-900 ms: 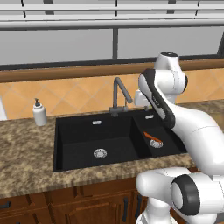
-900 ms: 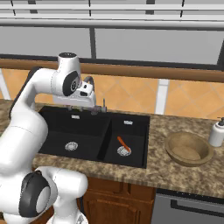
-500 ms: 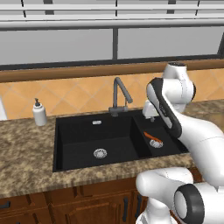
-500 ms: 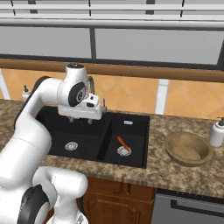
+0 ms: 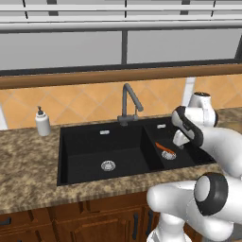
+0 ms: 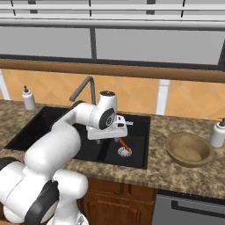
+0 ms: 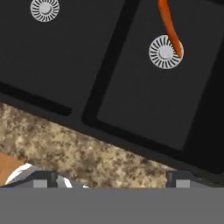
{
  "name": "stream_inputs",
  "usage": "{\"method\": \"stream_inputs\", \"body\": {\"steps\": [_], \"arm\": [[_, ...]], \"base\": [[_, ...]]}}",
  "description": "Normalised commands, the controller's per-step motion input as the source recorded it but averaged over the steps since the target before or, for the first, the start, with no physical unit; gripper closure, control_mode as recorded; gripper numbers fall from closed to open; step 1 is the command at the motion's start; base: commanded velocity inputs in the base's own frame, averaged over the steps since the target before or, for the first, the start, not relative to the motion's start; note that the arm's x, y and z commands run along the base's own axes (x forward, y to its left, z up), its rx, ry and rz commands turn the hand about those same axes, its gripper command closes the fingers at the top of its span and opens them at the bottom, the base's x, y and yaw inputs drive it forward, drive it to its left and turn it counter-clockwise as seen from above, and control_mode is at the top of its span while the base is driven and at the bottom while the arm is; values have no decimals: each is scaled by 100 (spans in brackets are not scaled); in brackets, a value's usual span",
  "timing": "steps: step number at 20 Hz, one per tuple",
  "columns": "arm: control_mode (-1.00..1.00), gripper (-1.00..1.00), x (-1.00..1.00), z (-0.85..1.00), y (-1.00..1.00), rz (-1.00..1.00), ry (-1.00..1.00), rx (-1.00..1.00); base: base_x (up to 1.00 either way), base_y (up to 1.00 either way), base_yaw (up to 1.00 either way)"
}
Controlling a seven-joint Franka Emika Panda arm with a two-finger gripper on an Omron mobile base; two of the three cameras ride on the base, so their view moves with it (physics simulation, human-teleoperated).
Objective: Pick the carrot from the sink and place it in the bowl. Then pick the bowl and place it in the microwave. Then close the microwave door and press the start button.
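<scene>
The orange carrot (image 5: 163, 147) (image 6: 122, 143) (image 7: 169, 26) lies in the small right basin of the black sink (image 5: 94, 146) (image 6: 138, 132) (image 7: 144, 96), its tip across the round silver drain. My gripper (image 5: 179, 142) (image 6: 107, 137) (image 7: 111, 179) hangs open over that basin's front edge, a little short of the carrot, with nothing between its fingers. On the counter to the right of the sink sits the wooden bowl (image 6: 189, 151), holding nothing. The microwave and its door are out of view.
A grey gooseneck faucet (image 5: 130, 101) (image 6: 83, 90) rises behind the sink divider. One soap dispenser (image 5: 42, 123) (image 6: 28, 97) stands left of the sink, another (image 6: 217, 132) right of the bowl. Speckled granite counter (image 7: 65, 140) runs in front of the sink.
The arm has swung right from near the faucet and dropped to the small basin. The jaws have spread wide open. The carrot and bowl have not moved.
</scene>
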Motion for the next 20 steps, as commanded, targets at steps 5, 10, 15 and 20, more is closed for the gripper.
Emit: {"method": "stream_inputs", "body": {"steps": [5,10,15,20], "arm": [[-100,-100,79,-55,-37,14,-1,0],[-100,-100,50,-34,-21,13,-6,0],[-100,-100,60,-43,-2,7,-4,1],[-100,-100,58,-29,0,3,-1,2]], "base": [[0,0,0],[0,0,0],[0,0,0],[0,0,0]]}}
